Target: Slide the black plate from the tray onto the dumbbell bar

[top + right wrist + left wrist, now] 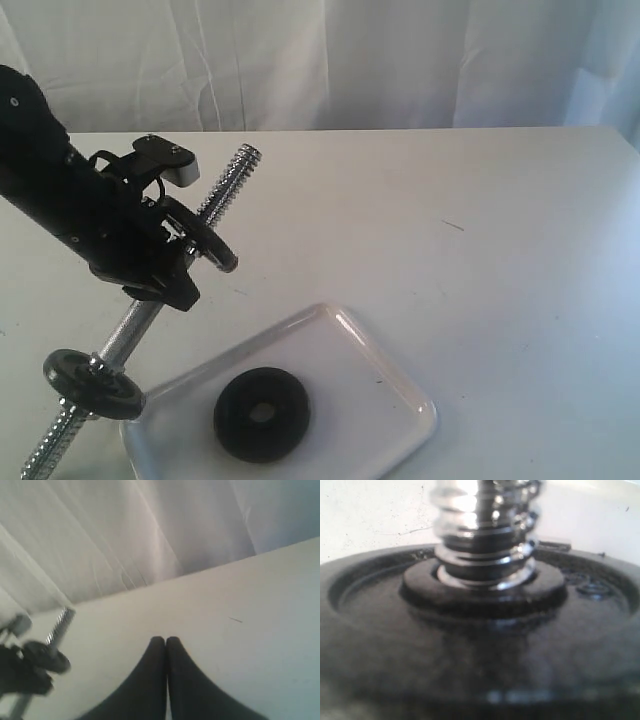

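Observation:
The black plate (262,413) lies flat in the white tray (400,385), near the tray's middle, with nothing touching it. My left gripper (160,285) is shut on the smooth middle of the dumbbell bar (225,185) and holds it slanted, one threaded end pointing up and away. One small black disc (95,385) sits low on the bar and another (205,238) sits just beyond the gripper. The left wrist view is filled by that disc (480,645) and the threaded bar (485,530); my own fingers do not show there. My right gripper (166,640) is shut, empty, above bare table.
A white table (480,230) runs back to a white curtain (400,60). The tray sits at the table's front edge, right beside the bar's lower end. In the right wrist view the bar (61,622) and the left arm show far off to one side.

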Motion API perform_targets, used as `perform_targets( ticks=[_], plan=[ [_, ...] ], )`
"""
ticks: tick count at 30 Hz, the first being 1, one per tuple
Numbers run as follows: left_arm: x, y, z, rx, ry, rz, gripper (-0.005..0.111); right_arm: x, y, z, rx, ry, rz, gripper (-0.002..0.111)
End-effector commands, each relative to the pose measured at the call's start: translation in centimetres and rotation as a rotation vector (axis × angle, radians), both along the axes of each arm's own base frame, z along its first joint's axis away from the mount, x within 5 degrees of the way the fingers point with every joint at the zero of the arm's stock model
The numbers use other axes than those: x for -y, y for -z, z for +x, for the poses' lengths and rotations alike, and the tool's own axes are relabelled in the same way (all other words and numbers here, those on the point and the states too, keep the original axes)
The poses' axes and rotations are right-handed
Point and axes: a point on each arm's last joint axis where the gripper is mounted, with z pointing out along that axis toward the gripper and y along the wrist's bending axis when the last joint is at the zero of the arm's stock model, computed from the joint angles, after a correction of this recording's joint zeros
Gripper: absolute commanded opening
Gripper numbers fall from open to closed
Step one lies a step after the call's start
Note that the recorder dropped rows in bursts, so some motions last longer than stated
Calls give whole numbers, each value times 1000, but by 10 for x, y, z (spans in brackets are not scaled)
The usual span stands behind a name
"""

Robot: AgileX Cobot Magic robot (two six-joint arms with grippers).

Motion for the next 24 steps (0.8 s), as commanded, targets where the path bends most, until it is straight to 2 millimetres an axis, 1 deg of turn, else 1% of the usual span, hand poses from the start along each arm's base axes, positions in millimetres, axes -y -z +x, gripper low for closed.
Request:
perform_targets(
  ticks=[1,2,5,8,9,12,15,17,20,24],
  plan=[
    [5,-36,-5,80,-43,-141,0,-4,-28,21,-185,-140,-381,0],
    [5,-36,-6,81,-43,-142,0,-4,-33,32,-258,-161,-439,0],
    [5,-36,-6,81,-43,-142,0,-3,-57,58,-348,-163,-525,0],
    [5,-36,-6,81,-43,-142,0,-7,-79,83,-393,-212,-561,0],
    [5,-36,-6,81,-43,-142,0,-9,-83,90,-418,-239,-570,0],
    [4,-36,-5,80,-45,-141,0,-14,-97,119,-484,-287,-576,0],
    [2,-35,-4,91,-39,-122,0,-25,-110,144,-467,-308,-532,0],
    [2,-35,-4,95,-34,-111,0,-36,-118,160,-400,-327,-486,0],
    [-3,-35,-3,103,-51,-88,0,-50,-127,174,-315,-359,-393,0],
    [-17,-44,-3,130,-87,-71,0,-59,-126,179,-300,-381,-391,0]
  ],
)
